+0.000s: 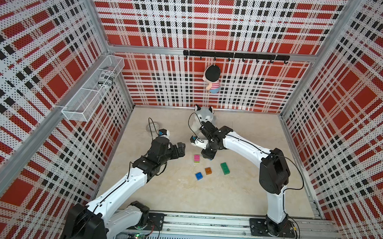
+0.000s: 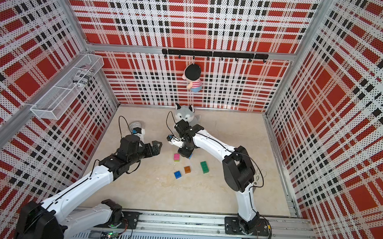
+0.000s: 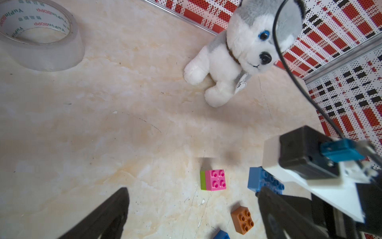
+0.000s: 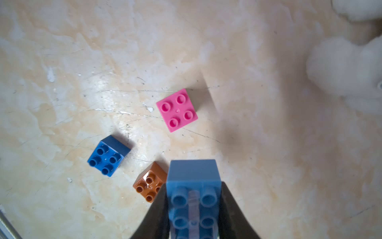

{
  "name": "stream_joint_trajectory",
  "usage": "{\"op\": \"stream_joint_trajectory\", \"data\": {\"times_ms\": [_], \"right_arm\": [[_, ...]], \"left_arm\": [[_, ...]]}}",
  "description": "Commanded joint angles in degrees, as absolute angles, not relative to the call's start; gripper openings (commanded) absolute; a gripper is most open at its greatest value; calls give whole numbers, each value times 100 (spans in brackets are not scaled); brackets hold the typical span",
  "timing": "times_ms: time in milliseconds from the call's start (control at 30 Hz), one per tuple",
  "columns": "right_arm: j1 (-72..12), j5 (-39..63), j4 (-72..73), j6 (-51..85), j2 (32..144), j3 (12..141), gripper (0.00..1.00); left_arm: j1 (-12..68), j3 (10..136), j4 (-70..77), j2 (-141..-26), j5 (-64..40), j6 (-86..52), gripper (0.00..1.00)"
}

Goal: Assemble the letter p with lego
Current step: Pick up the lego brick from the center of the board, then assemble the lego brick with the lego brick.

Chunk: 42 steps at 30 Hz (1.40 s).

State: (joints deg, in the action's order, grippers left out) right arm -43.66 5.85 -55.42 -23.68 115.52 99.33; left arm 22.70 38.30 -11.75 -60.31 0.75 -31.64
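My right gripper (image 4: 193, 185) is shut on the longer light blue brick (image 4: 192, 169), one finger on each long side, low over the floor; in a top view only a sliver of that brick (image 2: 190, 156) shows under the gripper (image 1: 207, 154). Just left of it stands a pink brick (image 1: 197, 157) pressed onto a lime green one (image 3: 202, 180). Nearer the front lie the orange (image 1: 208, 170), dark blue (image 1: 198, 175) and dark green (image 1: 225, 167) bricks, each alone. My left gripper (image 1: 181, 150) hangs open left of the pink brick, holding nothing.
A clear tape roll (image 3: 41, 35) lies at the back left of the floor. A husky plush (image 1: 203, 118) sits by the back wall, just behind the right wrist. A doll (image 1: 212, 79) hangs from the hook rail, and a wire basket (image 1: 92, 89) is fixed to the left wall.
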Motion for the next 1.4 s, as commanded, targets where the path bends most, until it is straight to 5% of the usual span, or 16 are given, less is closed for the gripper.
{"op": "stream_joint_trajectory", "data": {"times_ms": [0, 1367], "right_arm": [[-4412, 1313, -5767, -3464, 11518, 10132, 19], [-4733, 420, -5328, -4176, 12626, 10557, 21]], "left_arm": [[2206, 3740, -829, -5941, -174, -3158, 98], [1759, 3929, -1768, -5133, -259, -2715, 98]]}}
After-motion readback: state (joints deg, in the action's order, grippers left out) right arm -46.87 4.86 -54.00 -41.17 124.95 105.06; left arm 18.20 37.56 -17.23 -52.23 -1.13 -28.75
